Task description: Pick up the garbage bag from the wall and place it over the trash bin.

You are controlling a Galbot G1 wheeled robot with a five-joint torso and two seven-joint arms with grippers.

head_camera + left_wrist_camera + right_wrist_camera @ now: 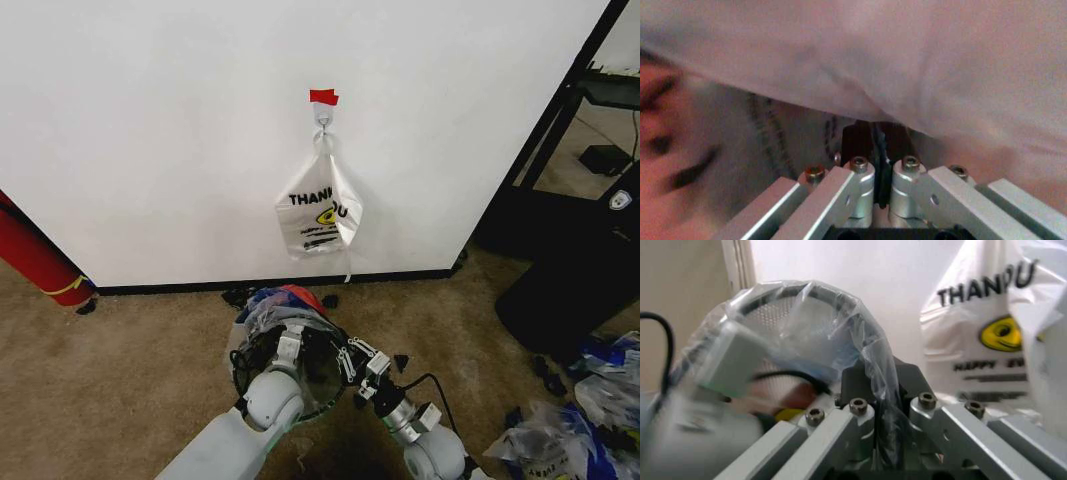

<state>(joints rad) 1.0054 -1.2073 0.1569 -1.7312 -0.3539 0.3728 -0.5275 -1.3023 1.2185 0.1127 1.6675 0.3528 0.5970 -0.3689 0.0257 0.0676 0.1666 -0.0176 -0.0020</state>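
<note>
arms: pale grey, rounded | hand links: silver, hex screws | cable: black, likely right wrist

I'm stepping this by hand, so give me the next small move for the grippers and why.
Probably keep the right gripper holding the bag at the rim while the left works inside the bin. The left gripper is shut inside and the right gripper shut on the garbage bag, whose film arches over the trash bin rim but looks loose and bunched.
</note>
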